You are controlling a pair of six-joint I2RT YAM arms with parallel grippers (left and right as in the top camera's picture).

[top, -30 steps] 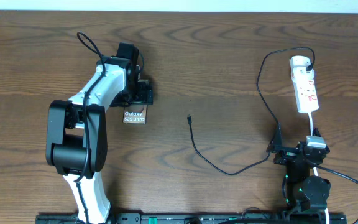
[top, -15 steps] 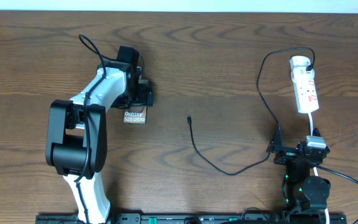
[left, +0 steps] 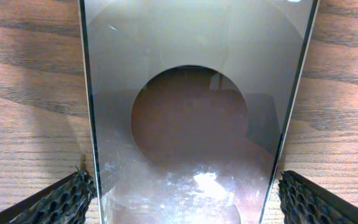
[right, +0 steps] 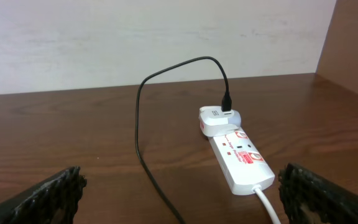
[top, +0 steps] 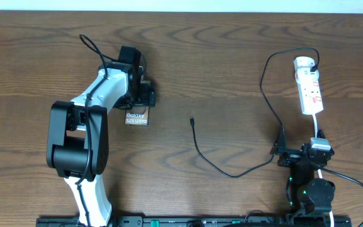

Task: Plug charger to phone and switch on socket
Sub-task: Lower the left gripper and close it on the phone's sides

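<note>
Left claw [left: 190, 202] stands spread wide, one finger on each side of the phone [left: 191, 93]. The phone lies flat on the worktop [left: 30, 93], its long axis running straight away between the fingers. The pads sit just beside its long edges; whether they touch cannot be told, and nothing is gripped. Right claw [right: 179, 199] is just as wide and empty, and it faces the socket [right: 238, 158], whose length runs away from it. The charger [top: 192, 120] has its free tip between the arms, well apart from the phone and nearer the left claw.
</note>
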